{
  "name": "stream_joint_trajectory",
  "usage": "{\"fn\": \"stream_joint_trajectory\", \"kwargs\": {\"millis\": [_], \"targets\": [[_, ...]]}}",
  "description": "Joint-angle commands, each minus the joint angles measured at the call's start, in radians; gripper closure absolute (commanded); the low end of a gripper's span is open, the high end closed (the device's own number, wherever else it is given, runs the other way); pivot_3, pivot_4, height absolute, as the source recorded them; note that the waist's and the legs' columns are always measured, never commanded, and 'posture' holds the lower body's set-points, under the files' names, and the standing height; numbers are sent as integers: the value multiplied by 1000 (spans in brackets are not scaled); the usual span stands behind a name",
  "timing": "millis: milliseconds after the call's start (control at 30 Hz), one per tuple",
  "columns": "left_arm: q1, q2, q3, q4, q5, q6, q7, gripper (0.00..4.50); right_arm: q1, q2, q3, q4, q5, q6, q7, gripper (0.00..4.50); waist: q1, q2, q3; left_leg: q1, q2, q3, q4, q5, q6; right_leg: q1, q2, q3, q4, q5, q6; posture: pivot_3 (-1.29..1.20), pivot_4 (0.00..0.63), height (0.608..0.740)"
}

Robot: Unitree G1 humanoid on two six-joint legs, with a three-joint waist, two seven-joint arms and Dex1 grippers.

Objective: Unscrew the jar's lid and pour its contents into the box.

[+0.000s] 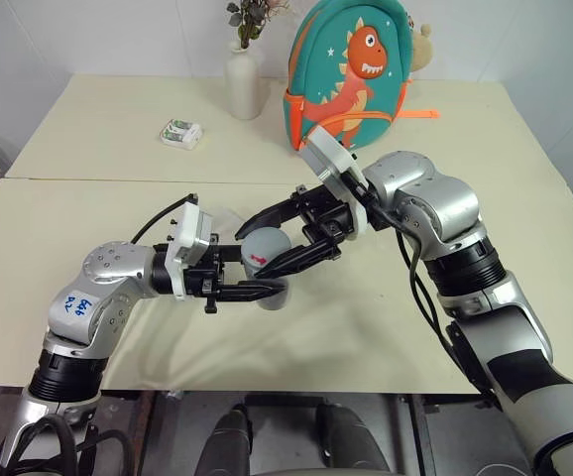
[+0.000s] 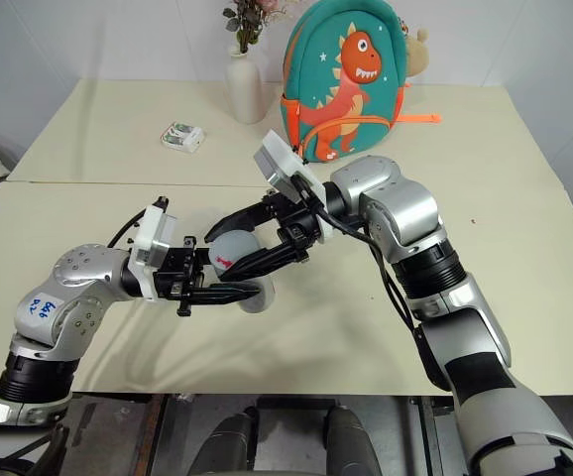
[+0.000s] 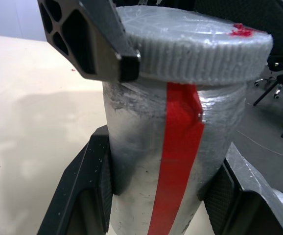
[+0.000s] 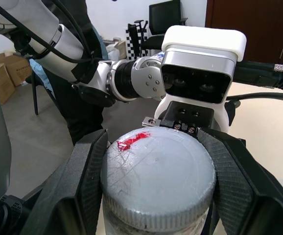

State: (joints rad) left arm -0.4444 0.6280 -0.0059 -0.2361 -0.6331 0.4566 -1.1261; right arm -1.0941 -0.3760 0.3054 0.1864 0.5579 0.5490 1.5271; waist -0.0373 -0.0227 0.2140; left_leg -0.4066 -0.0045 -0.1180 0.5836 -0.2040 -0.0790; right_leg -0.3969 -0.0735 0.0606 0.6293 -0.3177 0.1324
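The jar (image 3: 176, 147), clear scuffed plastic with a red strip down its side, is held above the table. My left gripper (image 1: 257, 278) is shut on its body, one finger on each side. The grey ribbed lid (image 4: 158, 181) with a small red mark sits on top of the jar. From the right, my right gripper (image 1: 257, 250) is opening around the lid, and its fingers (image 4: 90, 171) are at the lid's rim on both sides. The contents are hidden behind the scuffed wall. The box is out of view.
A white vase (image 1: 244, 84) with flowers and a teal dinosaur backpack (image 1: 351, 69) stand at the back of the table. A small white-and-green packet (image 1: 181, 133) lies at the back left. A seam (image 1: 118, 180) splits the two tabletops.
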Motion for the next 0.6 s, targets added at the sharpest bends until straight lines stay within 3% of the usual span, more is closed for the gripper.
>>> {"fn": "stream_joint_trajectory", "kwargs": {"millis": [33, 133, 367, 600], "targets": [[5, -10, 22, -35, -21, -11, 5, 2506, -17, 4, -37, -64, 51, 40, 31, 954, 1, 0, 0, 0, 0, 0, 0, 0, 0, 0, 0, 0, 0, 0, 0, 0, 150, 740], [6, 1, 30, -46, -33, 7, 4, 2506, -13, -1, -48, -78, 60, 49, 17, 49, 1, 0, 0, 0, 0, 0, 1, 0, 0, 0, 0, 0, 1, 0, 0, 0, 150, 740], [57, 31, 114, -37, -55, 58, 57, 2506, 18, 20, -153, -87, 69, 12, -104, 49, 0, 0, 0, 0, 0, 0, 1, 0, 0, 0, 0, 0, 1, 0, 0, 0, 150, 740], [90, 50, 144, -41, 1, 38, 127, 2506, 84, 70, -126, -169, -12, -41, -250, 49, 0, 0, 0, 0, 0, 0, 1, 0, 0, 0, 0, 0, 1, 0, 0, 0, 150, 740]]}}
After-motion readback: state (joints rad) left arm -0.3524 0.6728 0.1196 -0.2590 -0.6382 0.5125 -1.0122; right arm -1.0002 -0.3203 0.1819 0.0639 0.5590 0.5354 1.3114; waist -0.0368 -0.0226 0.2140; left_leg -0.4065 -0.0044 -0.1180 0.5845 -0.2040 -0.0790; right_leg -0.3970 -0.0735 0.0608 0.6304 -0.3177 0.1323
